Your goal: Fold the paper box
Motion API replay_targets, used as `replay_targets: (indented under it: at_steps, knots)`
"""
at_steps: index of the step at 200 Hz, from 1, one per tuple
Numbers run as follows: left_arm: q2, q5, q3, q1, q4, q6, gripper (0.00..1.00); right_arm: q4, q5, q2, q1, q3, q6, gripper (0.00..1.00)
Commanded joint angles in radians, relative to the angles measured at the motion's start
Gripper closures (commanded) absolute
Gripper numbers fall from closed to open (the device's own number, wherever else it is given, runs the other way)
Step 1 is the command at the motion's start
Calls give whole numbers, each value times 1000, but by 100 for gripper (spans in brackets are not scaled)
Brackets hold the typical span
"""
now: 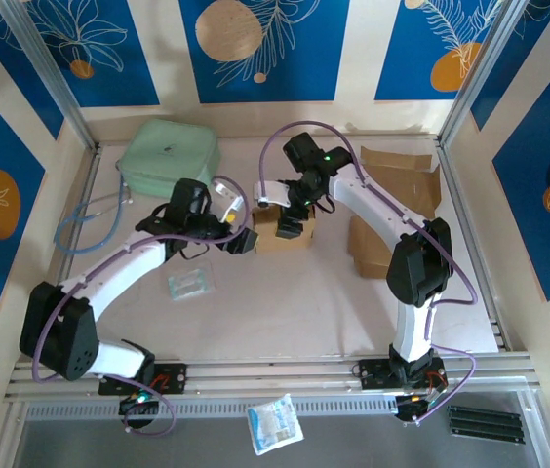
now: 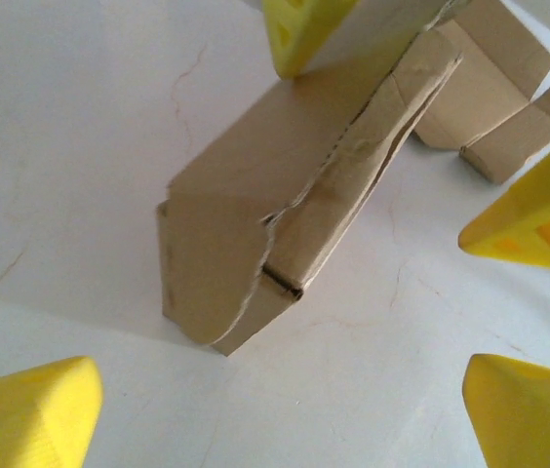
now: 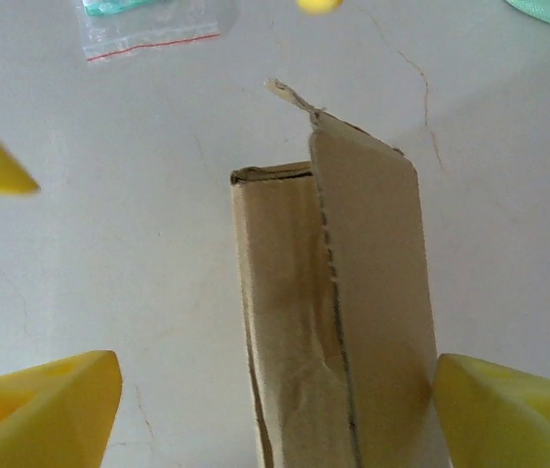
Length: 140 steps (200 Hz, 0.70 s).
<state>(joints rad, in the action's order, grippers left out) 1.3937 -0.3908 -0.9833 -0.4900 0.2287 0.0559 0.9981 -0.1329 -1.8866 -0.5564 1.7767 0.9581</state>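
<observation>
Brown cardboard, partly folded into the paper box [image 1: 280, 234], is seen from above at the middle of the white surface [image 1: 285, 312], between the two arms. The left hand [image 1: 246, 241] is held just beside the box on its left, and the right hand [image 1: 288, 229] is lowered over it from behind. A pale green case [image 1: 170, 154] is placed at the far left, flat cardboard sheets [image 1: 402, 175] are laid at the far right, and a small plastic bag [image 1: 190, 283] is left near the left arm.

In the left wrist view, the paper box [image 2: 285, 224] is shown lying on its side, one long flap creased and torn along its fold. The left hand [image 2: 280, 380] is spread wide, with nothing pinched between its yellow fingers [image 2: 21, 414]; the box is set ahead of them. A second cardboard piece [image 2: 509, 88] is seen beyond.

In the right wrist view, the paper box [image 3: 333, 322] is framed between the yellow fingers [image 3: 41, 409] of the right hand [image 3: 277, 366], which is spread. The right finger is just beside the raised flap, while the left finger is kept apart from the box. The plastic bag [image 3: 148, 24] is seen further off.
</observation>
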Motion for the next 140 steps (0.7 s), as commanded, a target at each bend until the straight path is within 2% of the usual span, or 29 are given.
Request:
replay_targets:
  at_steps: [1, 32, 65, 89, 112, 140]
  knots:
    - [17, 122, -37, -50, -57, 74, 10, 7, -42, 17, 8, 23, -43, 24]
    - [29, 214, -37, -68, -120, 86, 17, 14, -60, 6, 16, 20, -51, 36]
    - [7, 211, -46, -71, -117, 81, 17, 3, -60, 9, 18, 8, -55, 37]
    - [-4, 281, -43, -70, -97, 104, 19, 0, -65, 7, 17, 9, -59, 41]
    - [14, 300, -48, -72, -88, 131, 20, 2, -66, 2, 19, 16, -59, 44]
    - [34, 344, -61, -80, -89, 132, 28, 8, -62, -3, 20, 23, -59, 47]
